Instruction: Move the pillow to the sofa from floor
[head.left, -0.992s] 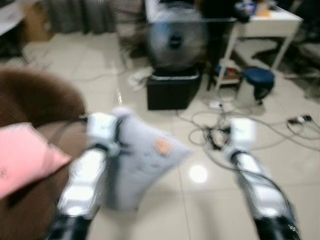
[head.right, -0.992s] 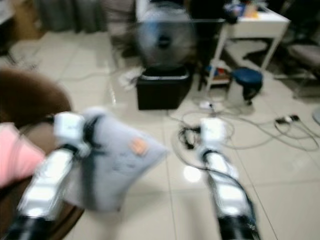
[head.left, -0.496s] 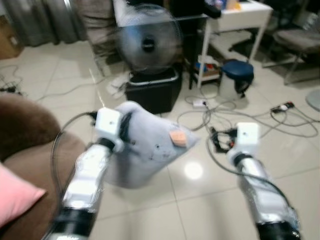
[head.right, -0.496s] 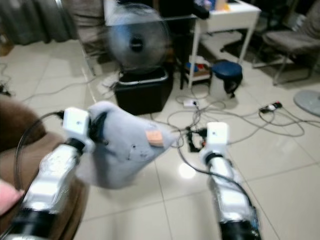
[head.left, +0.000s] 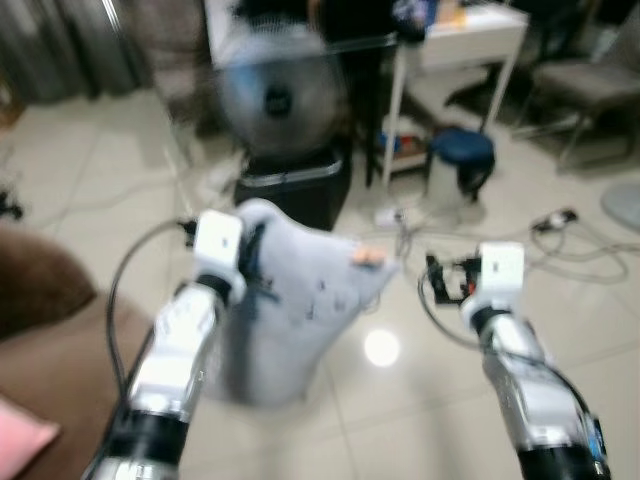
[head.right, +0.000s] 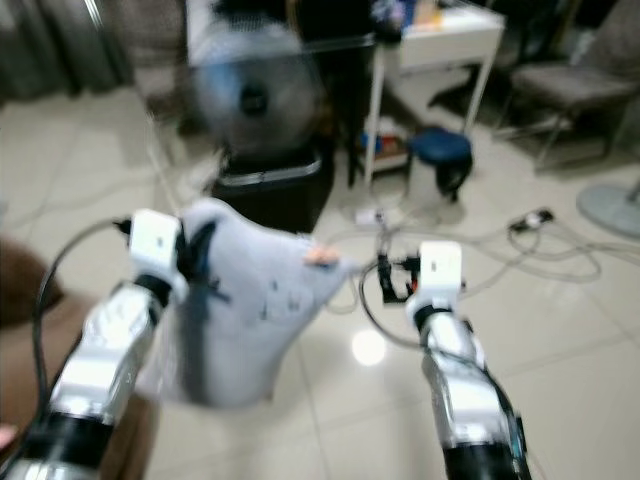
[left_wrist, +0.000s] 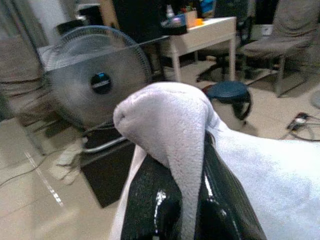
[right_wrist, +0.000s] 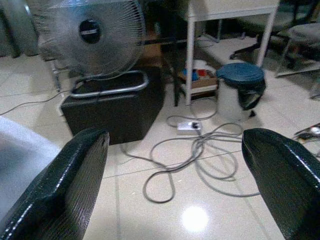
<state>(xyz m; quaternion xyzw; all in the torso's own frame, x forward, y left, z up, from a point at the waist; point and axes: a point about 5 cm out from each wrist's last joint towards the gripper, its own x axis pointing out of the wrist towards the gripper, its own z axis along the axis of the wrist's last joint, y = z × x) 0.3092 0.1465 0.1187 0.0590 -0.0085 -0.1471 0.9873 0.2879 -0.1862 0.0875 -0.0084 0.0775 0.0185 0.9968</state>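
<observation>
A grey pillow (head.left: 300, 300) hangs above the tiled floor, pinched by one corner in my left gripper (head.left: 250, 252). In the left wrist view the pillow's corner (left_wrist: 170, 120) bulges out over the black fingers (left_wrist: 155, 205), which are shut on it. My right gripper (head.left: 445, 282) is held out beside the pillow, apart from it, open and holding nothing; its fingers (right_wrist: 65, 175) stand wide apart in the right wrist view. The brown sofa (head.left: 50, 340) is at the lower left, with a pink cushion (head.left: 20, 440) on it.
A standing fan (head.left: 270, 100) and a black box (head.left: 295, 185) are straight ahead. A white desk (head.left: 460, 30), a blue-lidded bin (head.left: 460, 150) and a chair (head.left: 590, 80) stand to the right. Cables (head.left: 560, 235) trail over the floor.
The camera has swung right, so the sofa and pink cushion have slid toward the left edge. The left gripper still holds the pillow; the right stays open.
</observation>
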